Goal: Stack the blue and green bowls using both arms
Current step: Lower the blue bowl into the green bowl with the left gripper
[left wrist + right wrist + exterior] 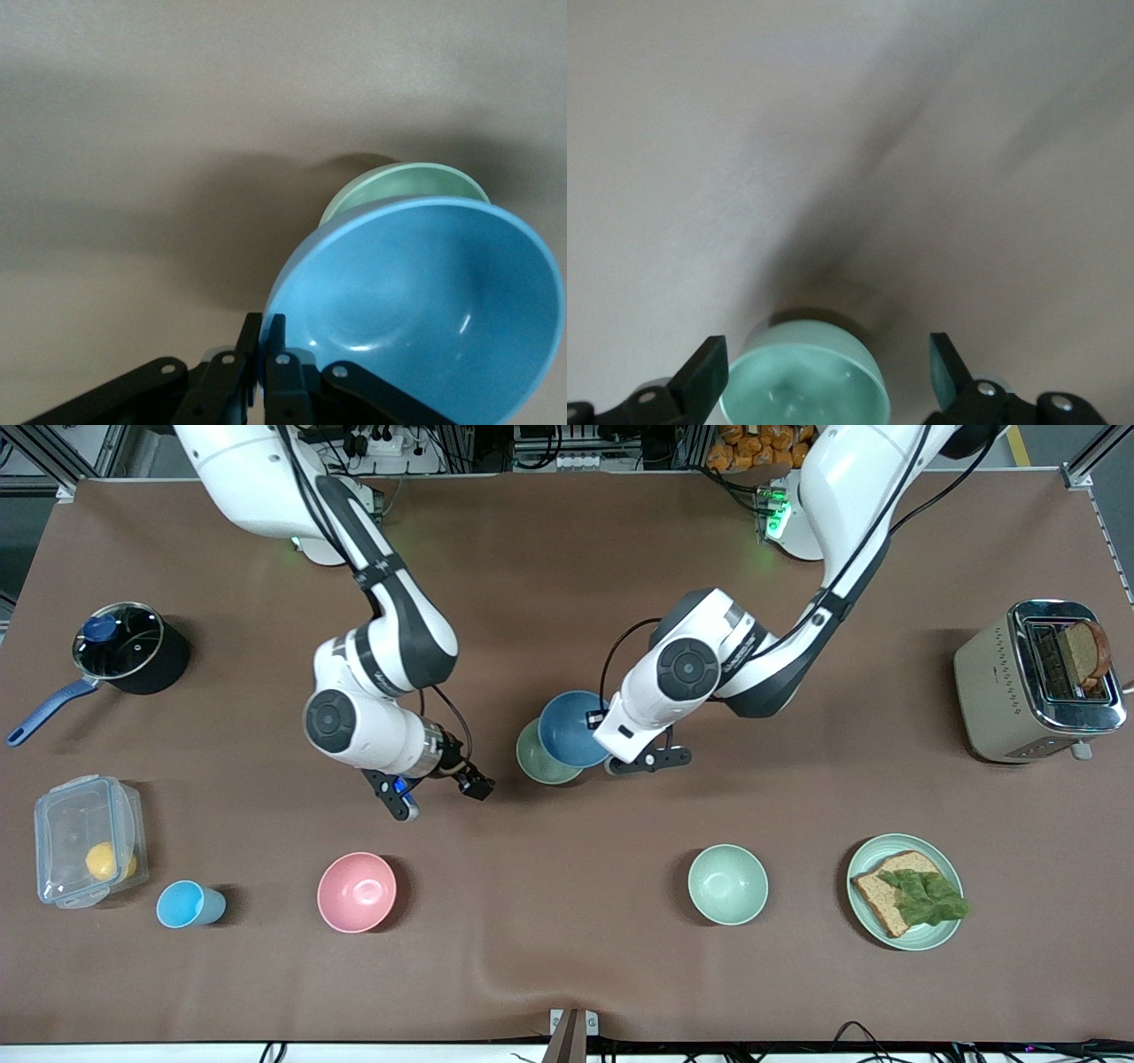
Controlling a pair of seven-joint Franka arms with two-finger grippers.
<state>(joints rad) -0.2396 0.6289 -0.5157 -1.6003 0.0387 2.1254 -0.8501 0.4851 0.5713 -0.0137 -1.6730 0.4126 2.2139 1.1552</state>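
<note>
The blue bowl (571,729) is tilted and held up over the sage-green bowl (536,760), which stands on the table's middle. My left gripper (601,731) is shut on the blue bowl's rim on the side toward the left arm's end. In the left wrist view the fingers (275,341) pinch the rim of the blue bowl (425,301), and the green bowl (399,181) shows past it. My right gripper (440,793) is open and empty, beside the two bowls toward the right arm's end. In its wrist view the right gripper (826,363) frames a pale mint-green bowl (802,390) farther off.
A pink bowl (356,892), a light-blue cup (190,904) and a clear lidded box (89,840) lie nearer the front camera. A pale mint bowl (727,884) and a plate with bread and lettuce (904,892) lie toward the left arm's end. A toaster (1036,682) and a pot (124,651) stand at the table's ends.
</note>
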